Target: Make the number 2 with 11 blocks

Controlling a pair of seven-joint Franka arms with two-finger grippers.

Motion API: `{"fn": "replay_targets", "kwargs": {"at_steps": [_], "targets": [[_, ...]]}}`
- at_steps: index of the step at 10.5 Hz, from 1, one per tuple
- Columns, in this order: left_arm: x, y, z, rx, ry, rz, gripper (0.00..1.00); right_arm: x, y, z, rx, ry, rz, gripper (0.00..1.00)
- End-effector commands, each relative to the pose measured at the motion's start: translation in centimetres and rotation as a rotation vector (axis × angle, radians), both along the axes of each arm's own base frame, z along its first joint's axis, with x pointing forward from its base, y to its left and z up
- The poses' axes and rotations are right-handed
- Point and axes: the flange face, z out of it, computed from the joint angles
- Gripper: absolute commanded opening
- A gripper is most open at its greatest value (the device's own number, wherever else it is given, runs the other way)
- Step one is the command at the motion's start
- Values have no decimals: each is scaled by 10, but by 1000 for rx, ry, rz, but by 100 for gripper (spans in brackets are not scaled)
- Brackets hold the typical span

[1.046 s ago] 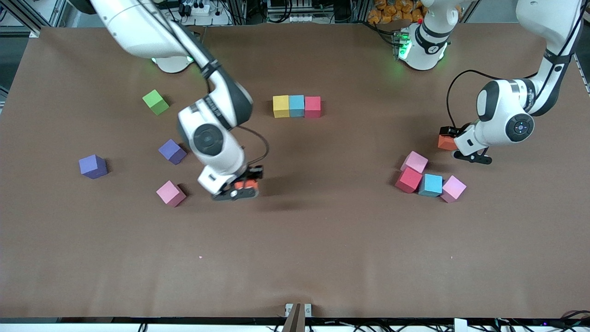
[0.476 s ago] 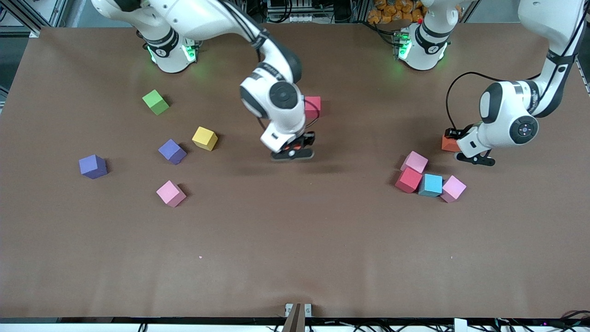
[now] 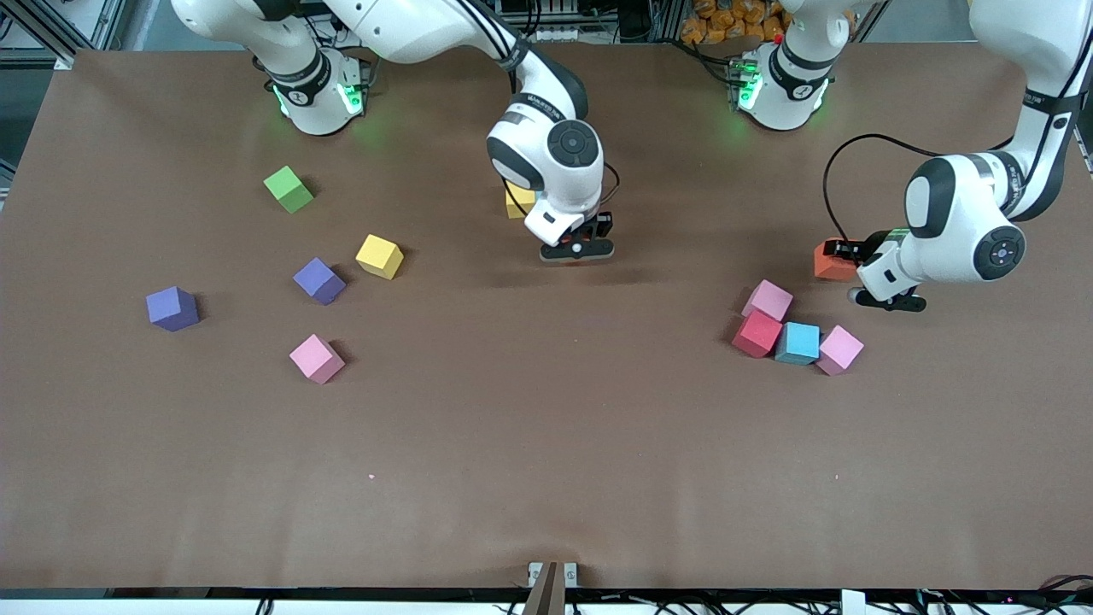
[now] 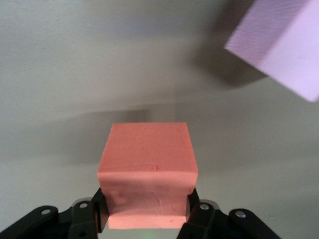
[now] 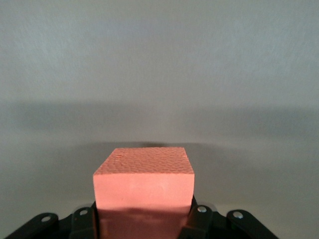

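Location: robotics lab, as far as I can see. Evidence: brown-covered table (image 3: pixel 546 478), aluminium frame rails (image 3: pixel 51 30) along its edge, power strip (image 3: pixel 363 15), trailing cables (image 3: pixel 598 17), two bolted arm bases with green lights.

I have four clustered cubes (image 3: pixel 797 342) touching toward the left arm's end of the table (image 3: pixel 546 478), and the left gripper (image 3: pixel 841 258) holds a fifth cube (image 3: pixel 827 263) just beside them. Five loose cubes (image 3: pixel 319 280) lie well apart toward the right arm's end. The right gripper (image 3: pixel 576 248) holds a single cube (image 5: pixel 143 189) over the table's middle.
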Motion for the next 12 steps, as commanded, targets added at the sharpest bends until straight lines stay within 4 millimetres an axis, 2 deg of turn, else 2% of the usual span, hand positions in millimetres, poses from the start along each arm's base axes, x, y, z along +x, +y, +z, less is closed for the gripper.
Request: {"fn": "replay_targets", "kwargs": {"at_steps": [1, 2, 4, 6, 12], "targets": [[-1, -33, 43, -34, -19, 8, 32, -15, -6, -15, 6, -10, -23, 22], [3, -43, 54, -37, -25, 8, 31, -22, -3, -16, 11, -14, -25, 22], [9, -79, 68, -17, -8, 67, 31, -32, 4, -18, 15, -16, -36, 22], [9, -111, 73, -2, -3, 96, 32, -45, 8, -21, 5, -10, -43, 22], [11, -128, 60, -14, 14, 100, 31, -53, 12, -25, 8, -18, -43, 22]]}}
